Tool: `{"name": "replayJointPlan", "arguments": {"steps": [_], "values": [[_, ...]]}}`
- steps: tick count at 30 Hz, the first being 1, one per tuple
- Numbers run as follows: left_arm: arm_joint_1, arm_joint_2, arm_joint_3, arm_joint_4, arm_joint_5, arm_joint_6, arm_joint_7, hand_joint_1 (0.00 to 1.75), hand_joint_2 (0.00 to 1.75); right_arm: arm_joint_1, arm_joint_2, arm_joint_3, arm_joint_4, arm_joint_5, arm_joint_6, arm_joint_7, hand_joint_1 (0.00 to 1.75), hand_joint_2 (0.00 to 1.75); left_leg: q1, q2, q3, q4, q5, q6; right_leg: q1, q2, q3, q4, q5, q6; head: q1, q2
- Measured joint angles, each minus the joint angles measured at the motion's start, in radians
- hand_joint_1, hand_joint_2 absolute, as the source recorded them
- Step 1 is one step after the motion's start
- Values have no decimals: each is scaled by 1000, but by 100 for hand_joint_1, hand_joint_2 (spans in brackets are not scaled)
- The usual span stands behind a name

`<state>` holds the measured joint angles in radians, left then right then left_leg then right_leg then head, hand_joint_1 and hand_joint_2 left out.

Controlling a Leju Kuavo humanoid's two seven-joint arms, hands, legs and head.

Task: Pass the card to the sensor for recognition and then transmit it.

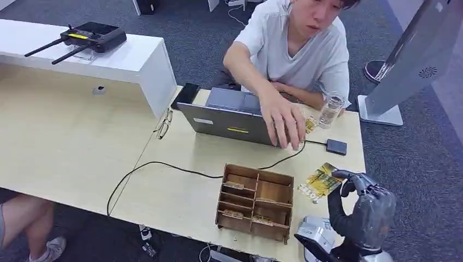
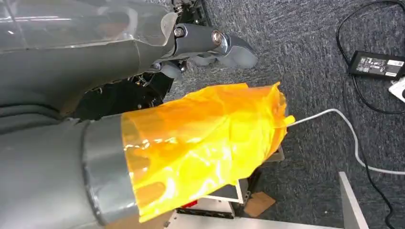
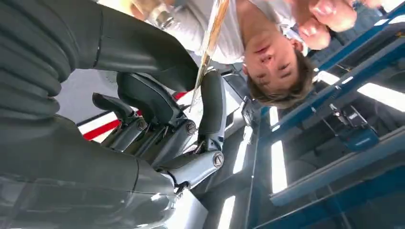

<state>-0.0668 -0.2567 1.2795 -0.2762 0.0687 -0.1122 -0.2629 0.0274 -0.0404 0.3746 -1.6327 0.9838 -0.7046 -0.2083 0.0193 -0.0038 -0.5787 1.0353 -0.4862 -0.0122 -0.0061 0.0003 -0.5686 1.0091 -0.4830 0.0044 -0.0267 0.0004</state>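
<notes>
Pinching the card by one edge, the right hand holds it just above the table's near corner, right of the wooden organiser. It looks thin, light and slick, liable to slip, so an edge pinch suits. Palm raised, fingers curled. The left hand hangs over carpet; its state I cannot tell.
</notes>
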Motion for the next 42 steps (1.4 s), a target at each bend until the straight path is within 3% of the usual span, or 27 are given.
{"name": "replayJointPlan", "arguments": {"steps": [19, 20, 21, 26, 42], "values": [[-2, 10, -17, 2, -17, -7, 19, 0, 0, -110, -5, 63, 26, 23, 0, 62, 175, 175, 0, 0, 0, 0, 0, 0, 0, 0, 0, 0, 0, 0, 0, 0], [-2, 11, -19, 2, -17, -7, 19, 0, 0, -115, -6, 66, 30, 23, 0, 62, 45, 175, 0, 0, 0, 0, 0, 0, 0, 0, 0, 0, 0, 0, 0, 0], [-2, 12, -19, 2, -18, -7, 19, 0, 0, -117, -6, 68, 32, 23, 2, 62, 0, 175, 0, 0, 0, 0, 0, 0, 0, 0, 0, 0, 0, 0, 0, 0], [-2, 15, -25, 3, -18, -11, 23, 0, 0, -136, -7, 82, 48, 14, 32, 83, 0, 175, 0, 0, 0, 0, 0, 0, 0, 0, 0, 0, 0, 0, 0, 0], [-2, 16, -26, 4, -10, -13, 27, 0, 0, -148, -10, 149, 31, -4, 32, 76, 0, 175, 0, 0, 0, 0, 0, 0, 0, 0, 0, 0, 0, 0, 0, 0]]}}
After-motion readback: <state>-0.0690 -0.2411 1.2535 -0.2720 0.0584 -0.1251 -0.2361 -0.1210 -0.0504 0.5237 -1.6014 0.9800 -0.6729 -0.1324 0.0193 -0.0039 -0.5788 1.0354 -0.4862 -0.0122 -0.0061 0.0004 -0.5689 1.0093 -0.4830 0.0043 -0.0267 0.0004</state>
